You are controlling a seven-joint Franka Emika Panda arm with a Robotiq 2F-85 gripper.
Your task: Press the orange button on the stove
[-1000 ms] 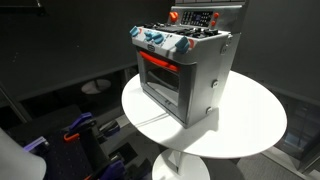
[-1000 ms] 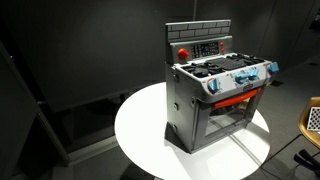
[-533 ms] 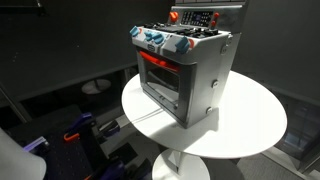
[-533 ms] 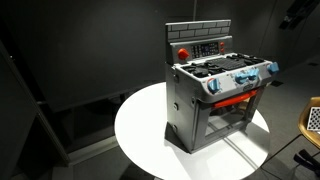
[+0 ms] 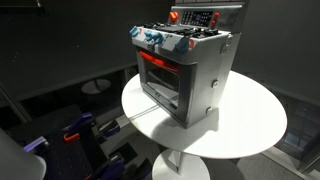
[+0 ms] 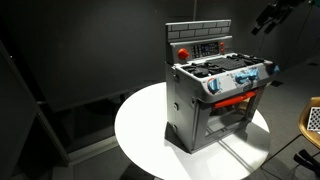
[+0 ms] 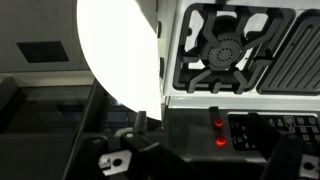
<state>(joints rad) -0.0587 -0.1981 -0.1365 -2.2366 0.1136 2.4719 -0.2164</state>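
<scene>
The stove (image 5: 186, 68) is a small silver-grey toy range with a red-orange trimmed oven door, standing on a round white table (image 5: 250, 125). It also shows in an exterior view (image 6: 215, 95). A round orange button (image 6: 183, 51) sits on its raised back panel. The wrist view looks down on a black burner (image 7: 225, 50) and two glowing orange buttons (image 7: 219, 125) on the dark panel. My gripper (image 6: 272, 15) hangs in the air above and to the right of the stove, apart from it. In the wrist view the gripper (image 7: 200, 165) has its jaws spread and empty.
Blue-and-white knobs (image 5: 160, 40) line the stove's front edge. The white table top (image 7: 115, 50) lies beside the stove in the wrist view. Dark clutter with blue parts (image 5: 80, 130) lies on the floor. A tan chair edge (image 6: 312, 120) stands at the right.
My gripper has come into an exterior view from the top right corner and moved left and down toward the stove's back panel. The stove has not moved.
</scene>
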